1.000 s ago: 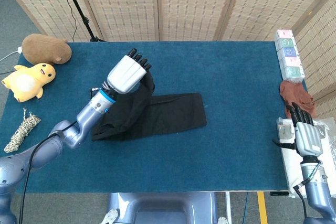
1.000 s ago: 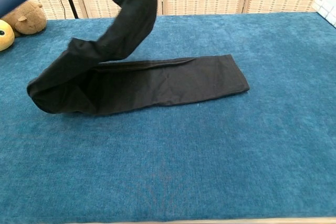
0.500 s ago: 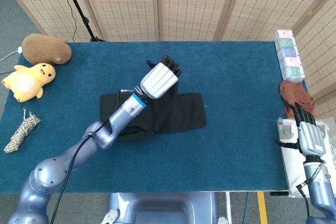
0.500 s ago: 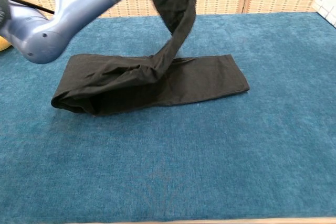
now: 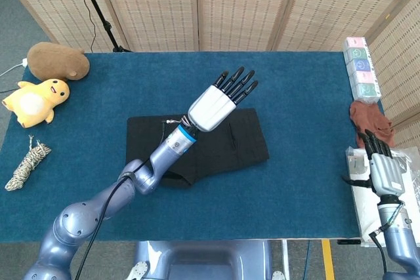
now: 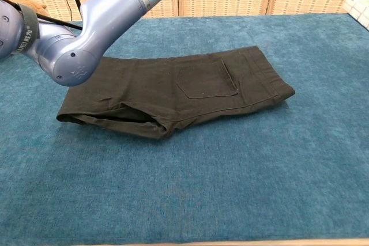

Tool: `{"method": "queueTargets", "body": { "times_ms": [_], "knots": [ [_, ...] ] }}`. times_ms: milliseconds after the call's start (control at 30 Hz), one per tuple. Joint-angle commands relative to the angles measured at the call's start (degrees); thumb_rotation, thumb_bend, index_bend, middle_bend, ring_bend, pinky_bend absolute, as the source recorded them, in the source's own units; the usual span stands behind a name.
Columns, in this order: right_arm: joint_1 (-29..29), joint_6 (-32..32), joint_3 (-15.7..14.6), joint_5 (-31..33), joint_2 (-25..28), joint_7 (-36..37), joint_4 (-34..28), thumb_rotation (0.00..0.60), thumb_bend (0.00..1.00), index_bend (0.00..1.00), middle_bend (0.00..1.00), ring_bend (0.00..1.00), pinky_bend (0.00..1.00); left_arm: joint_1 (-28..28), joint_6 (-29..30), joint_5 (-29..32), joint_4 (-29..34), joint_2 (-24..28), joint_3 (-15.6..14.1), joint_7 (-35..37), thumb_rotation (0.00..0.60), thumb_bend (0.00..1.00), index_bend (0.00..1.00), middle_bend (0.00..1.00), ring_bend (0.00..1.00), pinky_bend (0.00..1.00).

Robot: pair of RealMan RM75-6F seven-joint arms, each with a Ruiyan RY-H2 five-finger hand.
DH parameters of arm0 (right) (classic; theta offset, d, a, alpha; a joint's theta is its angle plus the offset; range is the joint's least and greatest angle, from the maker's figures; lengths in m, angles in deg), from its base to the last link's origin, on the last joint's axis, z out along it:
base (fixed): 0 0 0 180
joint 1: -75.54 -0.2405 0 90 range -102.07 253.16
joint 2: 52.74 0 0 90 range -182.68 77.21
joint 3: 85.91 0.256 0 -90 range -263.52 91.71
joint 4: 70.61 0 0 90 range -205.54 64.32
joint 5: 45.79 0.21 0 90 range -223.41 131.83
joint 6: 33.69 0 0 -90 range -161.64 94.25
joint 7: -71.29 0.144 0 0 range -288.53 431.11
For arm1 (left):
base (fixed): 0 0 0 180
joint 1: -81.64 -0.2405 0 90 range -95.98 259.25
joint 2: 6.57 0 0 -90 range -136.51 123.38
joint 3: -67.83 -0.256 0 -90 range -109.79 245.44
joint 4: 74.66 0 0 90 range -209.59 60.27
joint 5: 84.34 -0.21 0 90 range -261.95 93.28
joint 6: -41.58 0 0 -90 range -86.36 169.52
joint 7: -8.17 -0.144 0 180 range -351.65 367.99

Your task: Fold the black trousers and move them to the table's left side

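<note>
hovering left hand [image 5: 218,102] splayed above folded black trousers [image 6: 179,93], mid-table.

Trousers [image 5: 197,143] mid-table [image 5: 302,181]; left hand [image 5: 220,101] above; right hand [image 5: 382,170] off right edge.

The black trousers [image 5: 197,147] lie folded flat mid-table, back pocket [image 6: 206,79] up, apparently in two layers.

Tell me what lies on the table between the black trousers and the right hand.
Only bare blue tablecloth, as the head view shows. The black trousers end mid-table, and the right hand sits past the right edge.
</note>
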Motion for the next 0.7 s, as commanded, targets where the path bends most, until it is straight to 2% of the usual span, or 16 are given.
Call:
{"method": "queueTargets", "body": {
  "times_ms": [33, 200, 267, 367, 533, 633, 700],
  "knots": [
    [0.0, -0.1, -0.2, -0.2, 0.0, -0.2, -0.3, 0.600, 0.00, 0.01, 0.00, 0.00, 0.00, -2.1, 2.2, -0.4, 2.7, 2.3, -0.7, 0.7, 0.600, 0.42, 0.00, 0.00, 0.00, 0.24],
    [0.2, -0.3, -0.4, -0.4, 0.0, -0.9, -0.7, 0.600, 0.00, 0.01, 0.00, 0.00, 0.00, -7.8, 2.5, -0.7, 12.1, 9.6, -3.8, 2.6, 0.600, 0.41, 0.00, 0.00, 0.00, 0.24],
    [0.1, -0.4, -0.5, -0.4, -0.1, -1.3, -0.9, 0.600, 0.00, 0.01, 0.00, 0.00, 0.00, -10.8, 2.0, -1.3, 16.7, 14.0, -6.2, 4.6, 0.600, 0.36, 0.00, 0.00, 0.00, 0.24],
    [0.0, -0.3, -0.7, -0.5, -0.4, -2.1, -0.9, 0.600, 0.00, 0.01, 0.00, 0.00, 0.00, -16.0, 3.3, -2.9, 19.5, 19.8, -10.6, 8.9, 0.600, 0.24, 0.00, 0.00, 0.00, 0.24],
    [-0.4, 0.0, -0.8, -0.4, -0.9, -3.2, -0.7, 0.600, 0.00, 0.01, 0.00, 0.00, 0.00, -21.0, 4.1, -4.0, 18.4, 23.2, -14.6, 17.3, 0.600, 0.06, 0.00, 0.00, 0.01, 0.24],
    [-0.6, 0.3, -1.0, -0.2, -1.3, -3.9, -0.6, 0.600, 0.00, 0.01, 0.00, 0.00, 0.00, -24.3, 6.7, -6.5, 15.5, 24.0, -17.7, 23.3, 0.600, 0.03, 0.00, 0.00, 0.02, 0.24],
    [-0.8, 0.7, -1.1, -0.2, -1.7, -4.5, -0.4, 0.600, 0.00, 0.01, 0.00, 0.00, 0.00, -27.9, 10.9, -8.5, 11.8, 23.4, -20.1, 27.8, 0.600, 0.03, 0.00, 0.01, 0.05, 0.24]
  ]
}}
